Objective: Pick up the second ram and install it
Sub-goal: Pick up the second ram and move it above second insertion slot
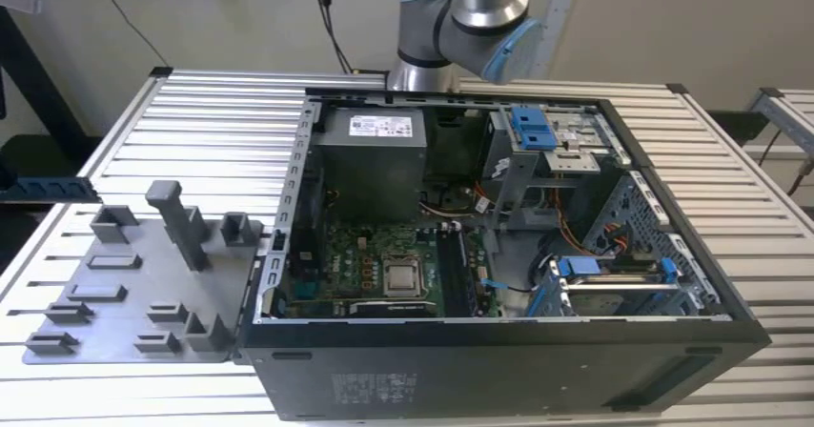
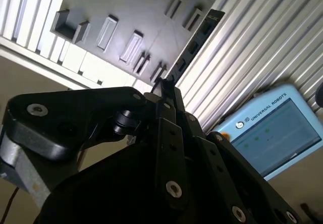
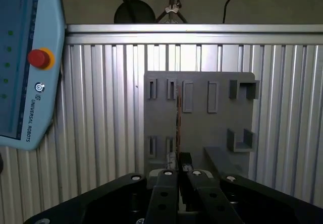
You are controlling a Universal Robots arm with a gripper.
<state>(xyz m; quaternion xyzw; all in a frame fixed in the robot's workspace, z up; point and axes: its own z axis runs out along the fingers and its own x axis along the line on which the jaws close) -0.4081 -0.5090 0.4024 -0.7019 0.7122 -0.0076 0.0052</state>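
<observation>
Though dark and nearly edge-on, second ram (image 2: 196, 45) between closed fingers (image 2: 169, 102), against grey fixture plate (image 2: 126, 12).

We find the case (image 1: 509, 375) lying open on the table (image 1: 191, 103), with the tray (image 1: 128, 255) just beside it at the exterior view's left. Inside the case, the power supply (image 1: 369, 155) sits far back at that left, with the board (image 1: 356, 265) in front of it. The far cage (image 1: 547, 146) and the near cage (image 1: 611, 289) stand at the right. The arm (image 1: 464, 27) rises behind the case. In the first wrist view the gripper (image 3: 178, 159) hangs over the tray, the ram (image 3: 177, 123) between its fingers. A pendant (image 3: 20, 67) lies on the table, apart from the tray.
</observation>
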